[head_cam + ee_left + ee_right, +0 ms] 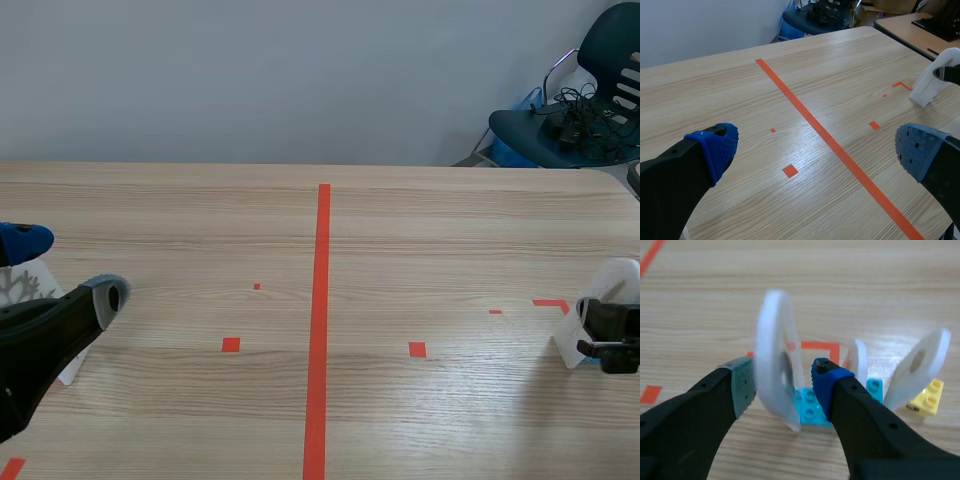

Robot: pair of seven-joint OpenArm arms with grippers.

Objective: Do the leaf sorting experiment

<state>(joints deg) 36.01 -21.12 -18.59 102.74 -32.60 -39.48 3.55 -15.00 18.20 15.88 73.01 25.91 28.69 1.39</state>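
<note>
A white disc (775, 365) stands on edge on a cyan brick (810, 407), and my right gripper (782, 380) is opening around it, one pad on each side. In the scene view this disc (605, 290) is at the table's right edge, with the right gripper (603, 337) at it. The left wrist view also catches it, as a white disc (927, 85) far ahead. Two more white discs stand beyond the right gripper, one on a yellow brick (925, 400) and one on a small cyan brick (874, 386). My left gripper (65, 268) hangs open at the table's left, holding nothing.
A white plate with a leaf-like print (22, 288) stands just behind the left gripper. A red tape line (320, 330) runs down the middle of the wooden table (430, 230). A dark chair with cables (580, 110) is beyond the far right corner.
</note>
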